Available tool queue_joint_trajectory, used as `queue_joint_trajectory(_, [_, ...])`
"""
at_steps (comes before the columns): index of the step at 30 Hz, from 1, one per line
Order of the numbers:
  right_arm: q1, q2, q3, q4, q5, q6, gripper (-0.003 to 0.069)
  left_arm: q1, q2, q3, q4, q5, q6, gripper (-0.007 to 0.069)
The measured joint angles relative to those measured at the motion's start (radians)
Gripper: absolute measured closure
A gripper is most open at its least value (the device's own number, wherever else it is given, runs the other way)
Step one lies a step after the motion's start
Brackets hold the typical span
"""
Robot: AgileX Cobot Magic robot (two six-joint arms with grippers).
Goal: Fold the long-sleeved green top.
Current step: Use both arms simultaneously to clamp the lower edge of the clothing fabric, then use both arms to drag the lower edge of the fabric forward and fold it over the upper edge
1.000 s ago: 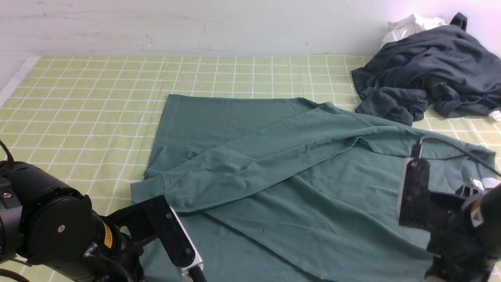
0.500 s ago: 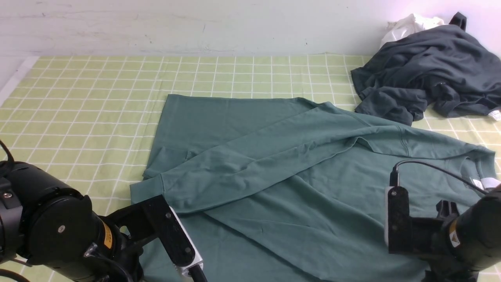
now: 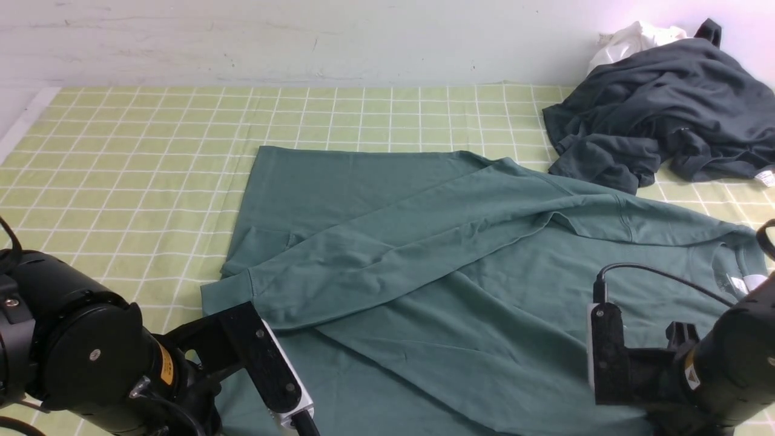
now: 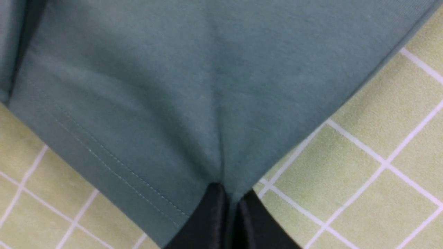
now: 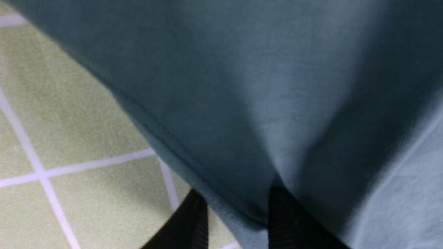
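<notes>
The green long-sleeved top lies spread on the checked cloth, one sleeve folded across its body and the neck with its white label at the right. My left gripper is shut on the corner of the top's stitched hem; in the front view only its wrist shows, at the near left edge. My right gripper sits low at the near right, its fingers apart with the top's edge lying between them. The front view shows only that arm's wrist.
A dark charcoal-grey garment is heaped at the back right, with a white cloth behind it against the wall. The yellow-green checked tablecloth covers the table's left and back.
My right arm has dropped lower and nearer the front edge of the top, and its fingers have drawn closer together. The left arm and the top have stayed put.
</notes>
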Motion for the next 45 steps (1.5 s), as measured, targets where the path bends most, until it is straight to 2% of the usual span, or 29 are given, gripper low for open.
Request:
queue_joint_trajectory(4, [0.0, -0.009, -0.02, -0.002, 0.022, 0.006, 0.062, 0.0, -0.014, -0.001, 0.002, 0.002, -0.039, 0.0623])
queue_joint_trajectory(6, [0.0, -0.032, -0.039, -0.003, 0.049, 0.033, 0.0652, 0.0, -0.029, -0.01, 0.011, 0.009, -0.084, 0.0623])
queue_joint_trajectory(8, [0.0, -0.047, -0.055, -0.004, 0.074, 0.052, 0.0657, 0.0, -0.034, -0.027, 0.024, 0.017, -0.127, 0.0623])
queue_joint_trajectory(12, [0.0, -0.066, -0.12, -0.026, 0.134, 0.129, 0.0657, 0.021, -0.028, -0.122, 0.055, 0.021, -0.296, 0.0619])
queue_joint_trajectory(14, [0.0, -0.066, -0.15, -0.063, 0.126, 0.157, 0.0657, 0.048, -0.005, -0.181, 0.058, 0.006, -0.334, 0.0618])
queue_joint_trajectory(18, [-0.031, -0.042, -0.233, -0.184, 0.004, 0.218, 0.0657, 0.12, 0.114, -0.346, 0.061, -0.038, -0.338, 0.0618])
queue_joint_trajectory(23, [-0.13, 0.089, -0.404, -0.304, -0.226, 0.289, 0.0657, 0.205, 0.342, -0.632, 0.115, -0.056, -0.326, 0.0618])
queue_joint_trajectory(29, [-0.204, 0.334, -0.654, -0.339, -0.368, 0.301, 0.0657, 0.275, 0.628, -0.975, 0.138, -0.136, -0.342, 0.0618])
queue_joint_trajectory(35, [-0.228, 0.534, -0.853, -0.342, -0.387, 0.314, 0.065, 0.298, 0.86, -1.209, 0.149, -0.241, -0.344, 0.0613])
queue_joint_trajectory(37, [-0.235, 0.595, -0.917, -0.342, -0.387, 0.35, 0.0625, 0.306, 0.954, -1.289, 0.159, -0.261, -0.344, 0.058])
queue_joint_trajectory(40, [-0.244, 0.635, -0.972, -0.342, -0.386, 0.421, 0.0563, 0.319, 1.052, -1.372, 0.164, -0.264, -0.358, 0.049])
queue_joint_trajectory(43, [-0.253, 0.641, -1.014, -0.342, -0.376, 0.543, 0.0456, 0.337, 1.105, -1.449, 0.165, -0.251, -0.414, 0.033])
queue_joint_trajectory(44, [-0.253, 0.641, -1.017, -0.342, -0.374, 0.543, 0.0449, 0.337, 1.106, -1.453, 0.165, -0.249, -0.414, 0.032])
queue_joint_trajectory(45, [-0.255, 0.637, -1.036, -0.342, -0.346, 0.626, 0.0397, 0.344, 1.107, -1.485, 0.165, -0.212, -0.454, 0.0246])
